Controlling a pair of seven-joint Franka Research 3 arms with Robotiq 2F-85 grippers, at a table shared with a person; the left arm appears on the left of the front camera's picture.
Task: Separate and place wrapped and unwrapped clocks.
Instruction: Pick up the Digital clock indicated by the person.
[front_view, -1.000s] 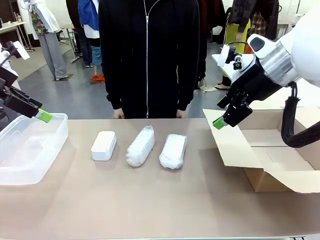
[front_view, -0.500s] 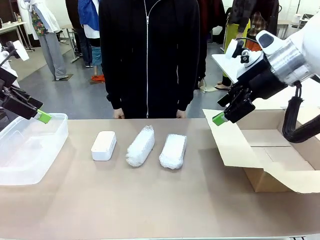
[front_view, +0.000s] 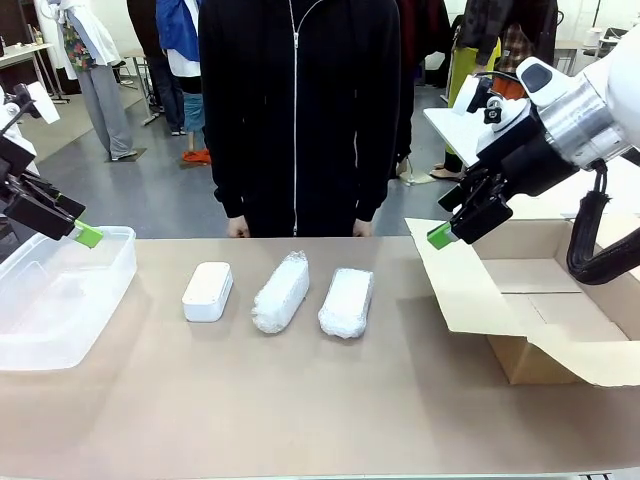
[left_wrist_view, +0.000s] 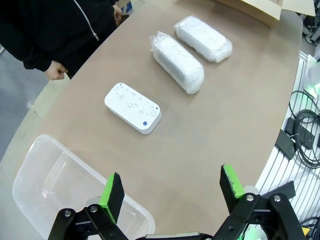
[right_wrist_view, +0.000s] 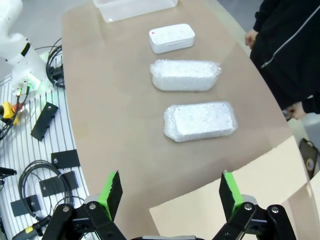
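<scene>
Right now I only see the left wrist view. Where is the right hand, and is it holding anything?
Observer: The right hand hangs open and empty above the left flap of the cardboard box.
Operator: Is that box ready to take things?
Observer: Its flaps are folded out, and its top stands open at the table's right end.
Operator: And where is my left hand over the bin?
Observer: The left hand hovers above the far rim of the clear bin, not touching it.

Bare white clock (front_view: 207, 291), two bubble-wrapped clocks (front_view: 281, 291) (front_view: 346, 301) side by side.
</scene>
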